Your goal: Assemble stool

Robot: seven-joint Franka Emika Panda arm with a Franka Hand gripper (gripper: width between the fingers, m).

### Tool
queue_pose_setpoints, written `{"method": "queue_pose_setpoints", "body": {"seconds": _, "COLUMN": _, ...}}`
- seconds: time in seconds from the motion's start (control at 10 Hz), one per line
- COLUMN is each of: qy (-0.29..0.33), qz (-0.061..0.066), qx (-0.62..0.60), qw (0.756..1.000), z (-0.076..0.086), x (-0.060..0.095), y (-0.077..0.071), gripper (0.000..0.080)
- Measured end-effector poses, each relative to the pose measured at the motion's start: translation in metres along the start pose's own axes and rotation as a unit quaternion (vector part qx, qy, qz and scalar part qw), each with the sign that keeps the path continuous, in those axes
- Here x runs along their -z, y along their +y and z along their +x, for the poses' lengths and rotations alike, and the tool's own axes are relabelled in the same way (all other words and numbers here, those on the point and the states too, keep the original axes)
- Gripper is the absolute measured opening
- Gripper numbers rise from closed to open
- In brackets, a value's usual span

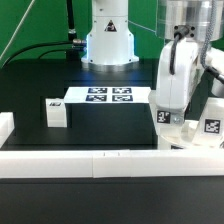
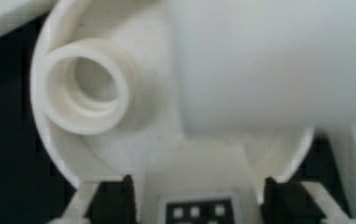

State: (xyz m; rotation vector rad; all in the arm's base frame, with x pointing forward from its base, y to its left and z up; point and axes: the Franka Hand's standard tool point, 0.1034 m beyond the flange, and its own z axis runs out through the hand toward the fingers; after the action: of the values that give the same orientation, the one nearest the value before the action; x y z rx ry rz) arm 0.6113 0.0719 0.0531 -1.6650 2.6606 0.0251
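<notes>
At the exterior view's right, my gripper [image 1: 176, 100] points down, shut on a white leg [image 1: 168, 85] that stands upright. The leg's lower end, with a tag, meets the round white seat [image 1: 205, 128], which lies against the front rail. In the wrist view the dark fingers [image 2: 114, 200] press both sides of the tagged leg [image 2: 201, 195]. Beyond it is the seat [image 2: 139, 140] with a round raised socket [image 2: 86, 80] beside the leg. Another chunky leg [image 1: 55, 113] lies alone at the exterior view's left.
The marker board [image 1: 108, 96] lies in the middle of the black table, in front of the arm's base [image 1: 108, 40]. White border rails run along the front [image 1: 100, 165] and the left edge [image 1: 5, 125].
</notes>
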Motion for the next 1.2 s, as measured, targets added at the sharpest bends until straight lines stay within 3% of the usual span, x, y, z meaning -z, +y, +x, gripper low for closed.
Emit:
{"method": "queue_pose_setpoints", "body": {"seconds": 0.5, "qy": -0.016, "qz": -0.007, "qx": -0.07, "qw": 0.997, "z": -0.012, "x": -0.001, "y": 0.011, "gripper": 0.0305}}
{"method": "queue_pose_setpoints", "body": {"seconds": 0.7, "qy": -0.028, "qz": 0.021, "qx": -0.061, "qw": 0.998, "z": -0.024, "x": -0.008, "y": 0.024, "gripper": 0.0293}}
{"method": "queue_pose_setpoints", "body": {"seconds": 0.8, "qy": -0.027, "qz": 0.019, "qx": -0.04, "qw": 0.999, "z": -0.023, "x": -0.008, "y": 0.025, "gripper": 0.0293}}
{"method": "queue_pose_setpoints", "body": {"seconds": 0.9, "qy": -0.026, "qz": 0.018, "qx": -0.033, "qw": 0.999, "z": -0.023, "x": -0.008, "y": 0.026, "gripper": 0.0365}}
{"method": "queue_pose_setpoints", "body": {"seconds": 1.0, "qy": -0.026, "qz": 0.01, "qx": -0.031, "qw": 0.999, "z": -0.023, "x": -0.008, "y": 0.031, "gripper": 0.0548}}
{"method": "queue_pose_setpoints", "body": {"seconds": 1.1, "qy": -0.027, "qz": 0.004, "qx": -0.014, "qw": 1.0, "z": -0.024, "x": -0.005, "y": 0.034, "gripper": 0.0617}}
{"method": "queue_pose_setpoints", "body": {"seconds": 1.2, "qy": -0.034, "qz": 0.005, "qx": 0.006, "qw": 0.999, "z": -0.029, "x": 0.005, "y": 0.034, "gripper": 0.0617}}
